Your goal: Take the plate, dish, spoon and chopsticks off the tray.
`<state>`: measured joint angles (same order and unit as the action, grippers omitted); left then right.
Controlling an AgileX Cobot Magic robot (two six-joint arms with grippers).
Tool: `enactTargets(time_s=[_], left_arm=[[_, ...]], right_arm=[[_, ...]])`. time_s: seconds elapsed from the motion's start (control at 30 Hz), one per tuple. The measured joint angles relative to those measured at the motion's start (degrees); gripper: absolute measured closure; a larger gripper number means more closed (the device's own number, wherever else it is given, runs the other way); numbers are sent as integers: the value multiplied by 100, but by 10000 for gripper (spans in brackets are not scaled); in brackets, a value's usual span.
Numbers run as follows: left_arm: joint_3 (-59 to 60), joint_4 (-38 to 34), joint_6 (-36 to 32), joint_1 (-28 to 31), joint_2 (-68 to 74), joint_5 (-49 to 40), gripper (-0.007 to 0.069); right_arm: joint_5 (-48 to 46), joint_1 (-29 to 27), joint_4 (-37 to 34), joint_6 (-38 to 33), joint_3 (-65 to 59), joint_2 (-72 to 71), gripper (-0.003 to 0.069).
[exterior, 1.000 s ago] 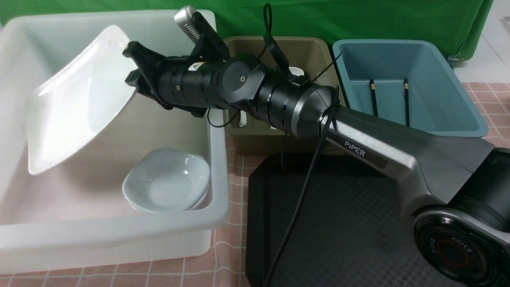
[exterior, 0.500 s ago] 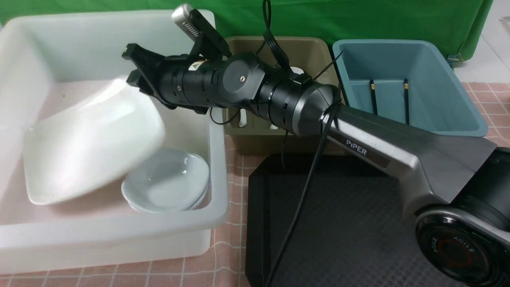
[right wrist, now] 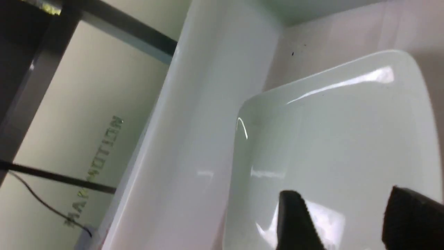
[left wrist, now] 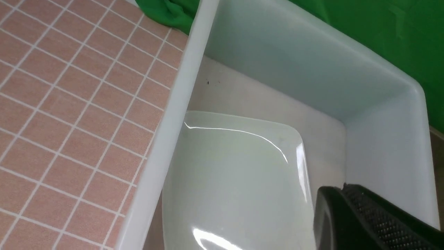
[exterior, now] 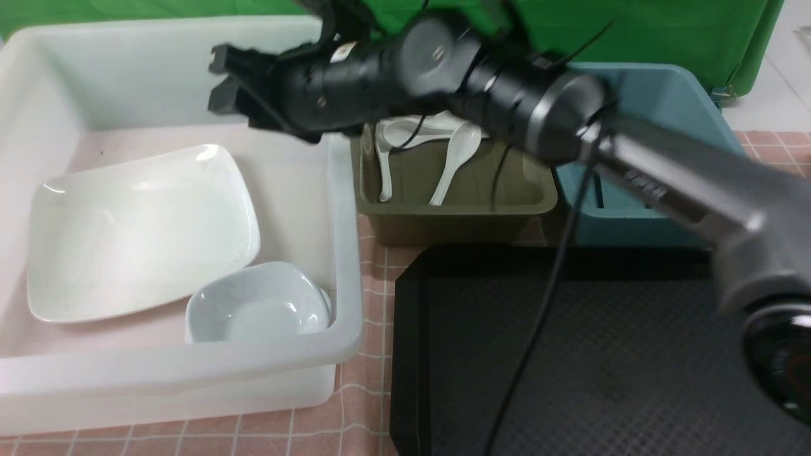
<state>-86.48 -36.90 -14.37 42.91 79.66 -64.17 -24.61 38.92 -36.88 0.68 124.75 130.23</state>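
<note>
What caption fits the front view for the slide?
Right gripper, jaws open, above the white bin where the plate lies beside a small dish; black tray bare.

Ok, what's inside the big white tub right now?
In the white tub lie the plate and a small pale dish by its near right corner. Whether another dish sits under that one cannot be seen.

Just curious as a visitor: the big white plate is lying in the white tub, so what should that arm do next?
Probably draw the right gripper back out of the white tub. Its jaws stand open and empty above the plate, which lies flat, and the black tray looks bare.
</note>
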Motion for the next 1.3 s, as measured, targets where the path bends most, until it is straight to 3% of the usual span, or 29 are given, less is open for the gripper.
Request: enactTargets(time_s=[0.03, 0.07, 0.1, 0.2, 0.3, 0.43, 0.5, 0.7, 1.03, 1.1, 1.3], left_arm=[[0, -47, 0, -30, 0, -25, 620], [0, -48, 0, -39, 0, -25, 620], [0, -59, 0, -141, 0, -55, 620], [0, -59, 0, -493, 0, -67, 620], [0, -35, 0, -1021, 0, -67, 620], [0, 257, 0, -1896, 61, -88, 620], [0, 666, 26, -2366, 113, -119, 620], [25, 1638, 456, -2867, 150, -492, 620], [1457, 2198, 982, -2885, 217, -589, 620], [1828, 2446, 1129, -2889, 450, -607, 620], [1888, 2661, 1325, -2980, 1064, -410, 624]], right_arm=[[-401, -132, 1, -275, 0, -282, 337], [-459, -132, 1, -317, 0, -282, 337], [-894, -292, 5, -605, 0, -556, 417], [-1825, -596, 26, -1177, 0, -1208, 563], [-2752, -921, 273, -1454, 12, -1840, 629], [-3996, -1324, 1206, -1447, 41, -2677, 629], [-4027, -1467, 1854, -1278, -85, -3114, 629], [-4030, -1558, 2982, -1019, -916, -4302, 629], [-3962, -1563, 3236, -922, -3368, -6296, 629], [-3623, -1563, 3246, -841, -4184, -6792, 629], [-3070, -1568, 3248, -734, -4973, -7139, 627]])
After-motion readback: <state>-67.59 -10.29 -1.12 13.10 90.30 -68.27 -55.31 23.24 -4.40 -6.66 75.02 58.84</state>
